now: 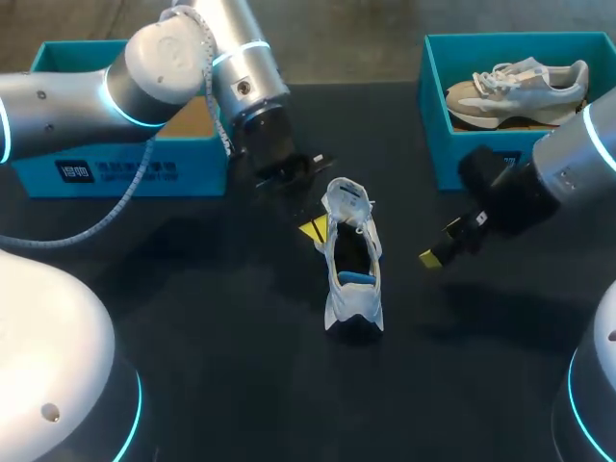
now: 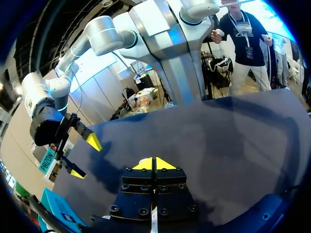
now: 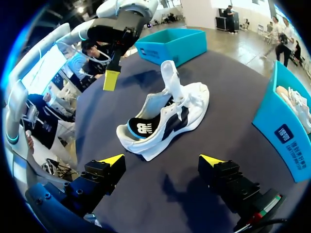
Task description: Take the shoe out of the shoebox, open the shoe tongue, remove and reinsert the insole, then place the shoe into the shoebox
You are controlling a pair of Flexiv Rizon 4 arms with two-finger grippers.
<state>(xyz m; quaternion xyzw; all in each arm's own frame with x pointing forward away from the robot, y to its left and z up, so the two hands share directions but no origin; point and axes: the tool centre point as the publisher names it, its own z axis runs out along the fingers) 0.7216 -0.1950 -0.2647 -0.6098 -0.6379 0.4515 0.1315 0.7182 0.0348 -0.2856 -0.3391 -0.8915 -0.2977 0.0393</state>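
Left pincer (image 1: 313, 229) just beside the white shoe (image 1: 351, 255) on the table (image 1: 212, 318), right pincer (image 1: 435, 255) apart on its other side. From the left wrist: own tips pressed together, clenched on nothing. From the right wrist: fingers (image 3: 112, 159) spread, released, shoe ahead, tongue (image 3: 171, 77) raised.

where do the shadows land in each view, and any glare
Head view: soft shadows on the dark table under the left arm and right arm and at the shoe's heel; highlights on the left arm's shell. Left wrist view: the right gripper throws a shadow on the table. Right wrist view: shadows under the shoe and between the right gripper's fingers.
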